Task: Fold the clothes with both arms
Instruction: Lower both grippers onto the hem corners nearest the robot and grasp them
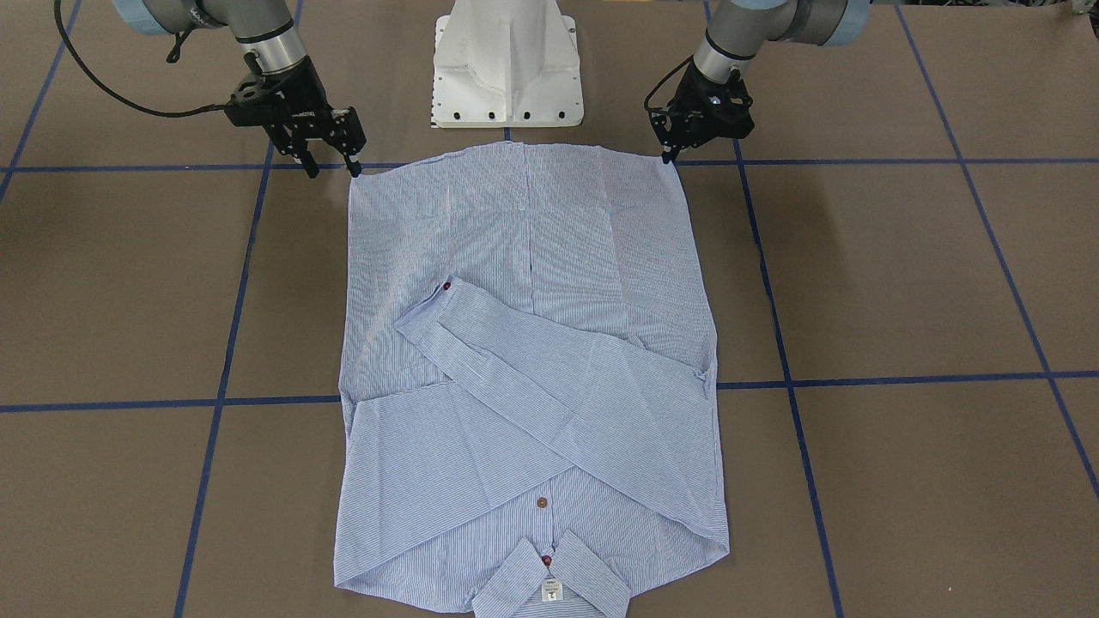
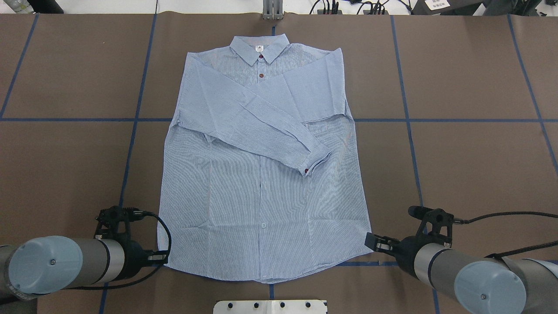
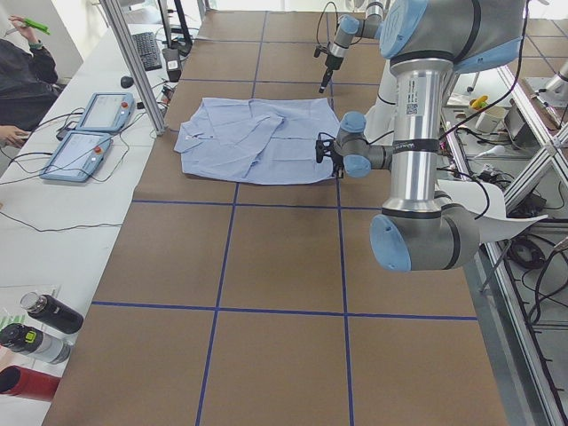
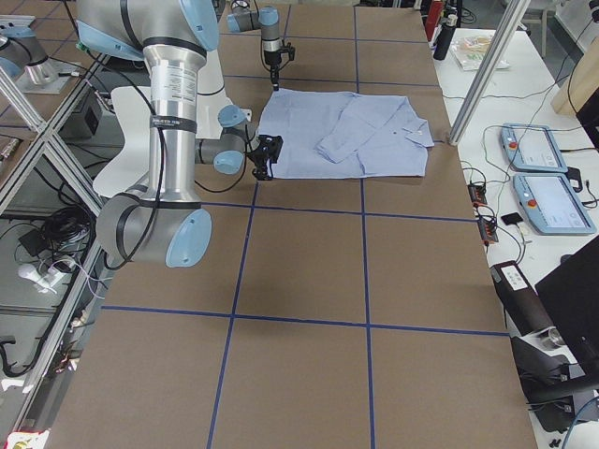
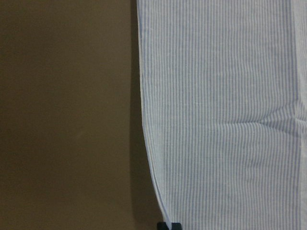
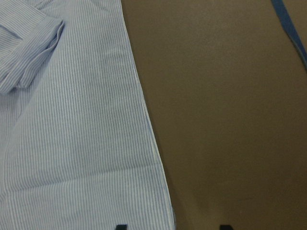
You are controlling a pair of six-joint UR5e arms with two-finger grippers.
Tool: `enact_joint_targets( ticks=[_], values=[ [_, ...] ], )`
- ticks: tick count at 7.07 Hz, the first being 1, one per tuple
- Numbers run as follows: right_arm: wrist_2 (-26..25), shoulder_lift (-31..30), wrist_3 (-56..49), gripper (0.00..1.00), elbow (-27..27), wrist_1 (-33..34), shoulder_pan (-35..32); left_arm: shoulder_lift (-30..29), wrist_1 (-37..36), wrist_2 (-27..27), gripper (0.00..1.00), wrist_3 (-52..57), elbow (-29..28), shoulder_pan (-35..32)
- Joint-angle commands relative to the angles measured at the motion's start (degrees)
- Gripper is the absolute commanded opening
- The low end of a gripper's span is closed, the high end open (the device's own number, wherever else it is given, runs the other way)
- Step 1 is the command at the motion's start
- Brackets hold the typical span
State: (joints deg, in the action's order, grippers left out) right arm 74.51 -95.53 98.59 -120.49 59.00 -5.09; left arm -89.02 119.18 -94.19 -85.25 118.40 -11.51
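The light blue striped shirt point(image 1: 532, 343) lies flat, front up, on the brown table, collar at the far side and both sleeves folded across the chest point(image 2: 261, 117). My left gripper point(image 1: 668, 157) is down at the near hem corner on my left. Its fingertips point(image 5: 169, 225) are pinched together on the fabric edge. My right gripper point(image 1: 333, 169) stands open over the other near hem corner. In the right wrist view its two tips point(image 6: 172, 226) straddle the shirt point(image 6: 72, 134) edge.
The white pedestal base point(image 1: 506, 69) sits just behind the hem. Blue tape lines point(image 2: 405, 120) grid the brown table. A side table with two control tablets point(image 3: 89, 133), bottles point(image 3: 44, 319) and a seated person point(image 3: 22, 71) runs along the far edge.
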Motion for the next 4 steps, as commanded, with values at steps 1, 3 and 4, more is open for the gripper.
enact_joint_targets(
  ticks=[1, 3, 4],
  values=[
    [-2.44, 2.09, 1.69, 0.37, 0.96, 2.50, 2.18, 0.08, 0.00, 0.06, 0.00, 0.00, -0.02, 0.00],
    [-2.71, 5.43, 1.78, 0.24, 1.05, 8.57, 2.53, 0.51, 0.00, 0.06, 0.00, 0.00, 0.07, 0.00],
    [-2.88, 5.35, 1.78, 0.24, 0.96, 8.68, 2.62, 0.52, 0.00, 0.06, 0.00, 0.00, 0.07, 0.00]
  ],
)
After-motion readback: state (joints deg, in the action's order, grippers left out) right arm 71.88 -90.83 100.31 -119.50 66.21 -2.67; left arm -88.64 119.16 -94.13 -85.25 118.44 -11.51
